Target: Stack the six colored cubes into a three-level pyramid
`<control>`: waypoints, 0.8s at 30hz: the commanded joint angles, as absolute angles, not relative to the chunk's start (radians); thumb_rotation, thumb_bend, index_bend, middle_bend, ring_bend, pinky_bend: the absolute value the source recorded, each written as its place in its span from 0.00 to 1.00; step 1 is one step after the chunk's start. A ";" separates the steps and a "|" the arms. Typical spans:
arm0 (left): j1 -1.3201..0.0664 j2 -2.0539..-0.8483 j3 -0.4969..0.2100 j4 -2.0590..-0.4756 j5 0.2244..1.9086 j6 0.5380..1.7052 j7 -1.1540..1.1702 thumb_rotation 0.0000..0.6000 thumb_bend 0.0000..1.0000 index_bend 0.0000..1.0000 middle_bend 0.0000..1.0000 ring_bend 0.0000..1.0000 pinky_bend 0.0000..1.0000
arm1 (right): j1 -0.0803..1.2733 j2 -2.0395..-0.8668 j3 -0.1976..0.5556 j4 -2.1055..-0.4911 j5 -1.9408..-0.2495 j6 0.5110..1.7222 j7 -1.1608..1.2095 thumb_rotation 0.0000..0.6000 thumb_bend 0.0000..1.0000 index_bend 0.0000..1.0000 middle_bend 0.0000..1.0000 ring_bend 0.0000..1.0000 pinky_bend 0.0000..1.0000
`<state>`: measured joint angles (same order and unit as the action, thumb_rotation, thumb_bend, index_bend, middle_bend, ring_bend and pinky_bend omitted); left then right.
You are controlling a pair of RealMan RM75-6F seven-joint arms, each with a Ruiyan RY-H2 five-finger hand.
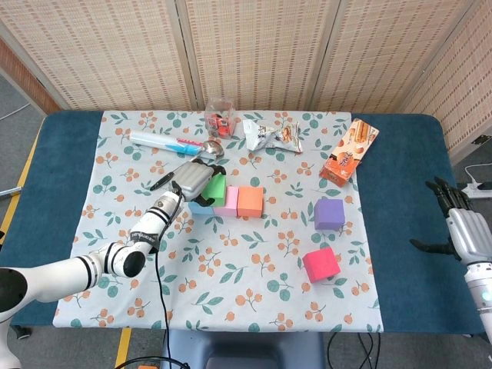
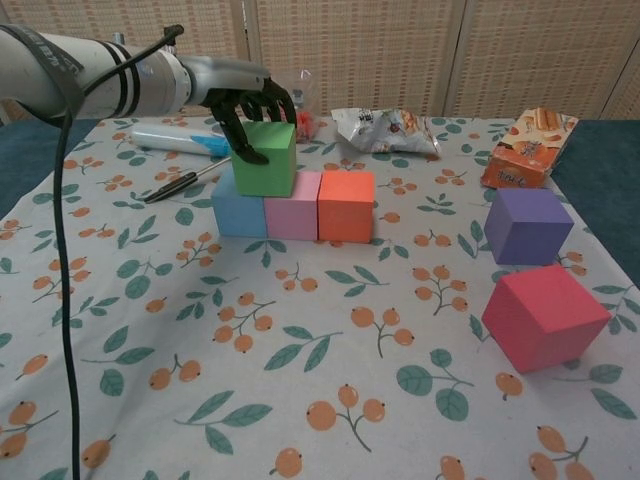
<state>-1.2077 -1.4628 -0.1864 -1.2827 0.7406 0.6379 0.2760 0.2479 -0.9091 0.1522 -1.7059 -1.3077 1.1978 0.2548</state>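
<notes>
From overhead, the left hand [image 1: 194, 177] covers part of the green cube [image 1: 216, 190] and the blue cube [image 1: 201, 207] beneath it. The right hand [image 1: 453, 215] sits almost wholly in view, open and empty.

cubes: matt, smooth, foam-like, e.g. green cube [image 2: 265, 158]
tablecloth [image 2: 300, 340]: matt printed cloth
left hand [image 2: 250, 105]: black plastic fingers, grey metal-look shell
snack bag [image 2: 385, 130]: glossy crinkled foil
biscuit box [image 2: 530, 147]: printed cardboard

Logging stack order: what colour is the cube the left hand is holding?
Green, held by the left hand; it shows best in the chest view.
</notes>
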 commanded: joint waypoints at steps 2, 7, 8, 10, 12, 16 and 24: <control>-1.211 -1.463 -0.185 -1.285 0.732 0.638 0.283 1.00 0.33 0.35 0.38 0.31 0.20 | 0.248 -0.910 0.152 -1.705 -1.308 1.196 0.255 1.00 0.02 0.00 0.04 0.00 0.07; -1.213 -1.465 -0.182 -1.285 0.723 0.635 0.288 1.00 0.33 0.35 0.38 0.31 0.20 | 0.249 -0.911 0.153 -1.704 -1.306 1.195 0.254 1.00 0.02 0.00 0.04 0.00 0.07; -1.213 -1.465 -0.181 -1.286 0.722 0.636 0.288 1.00 0.33 0.35 0.38 0.31 0.20 | 0.249 -0.911 0.153 -1.704 -1.306 1.194 0.253 1.00 0.02 0.00 0.04 0.00 0.07; -1.213 -1.464 -0.180 -1.289 0.721 0.636 0.290 1.00 0.33 0.35 0.38 0.31 0.20 | 0.250 -0.912 0.153 -1.704 -1.306 1.194 0.253 1.00 0.02 0.00 0.04 0.00 0.07; -1.213 -1.463 -0.178 -1.293 0.721 0.637 0.292 1.00 0.33 0.35 0.38 0.31 0.20 | 0.250 -0.912 0.153 -1.703 -1.305 1.193 0.253 1.00 0.02 0.00 0.04 0.00 0.07; -1.215 -1.460 -0.176 -1.298 0.715 0.636 0.297 1.00 0.32 0.34 0.37 0.31 0.20 | 0.250 -0.913 0.152 -1.703 -1.306 1.193 0.253 1.00 0.02 0.00 0.04 0.00 0.07; -1.217 -1.456 -0.170 -1.310 0.704 0.643 0.308 1.00 0.33 0.23 0.25 0.22 0.20 | 0.248 -0.912 0.153 -1.703 -1.307 1.196 0.255 1.00 0.02 0.00 0.04 0.00 0.07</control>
<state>-1.2173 -1.4557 -0.1707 -1.3088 0.7046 0.6424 0.3071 0.2480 -0.9119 0.1533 -1.7027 -1.3073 1.1955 0.2551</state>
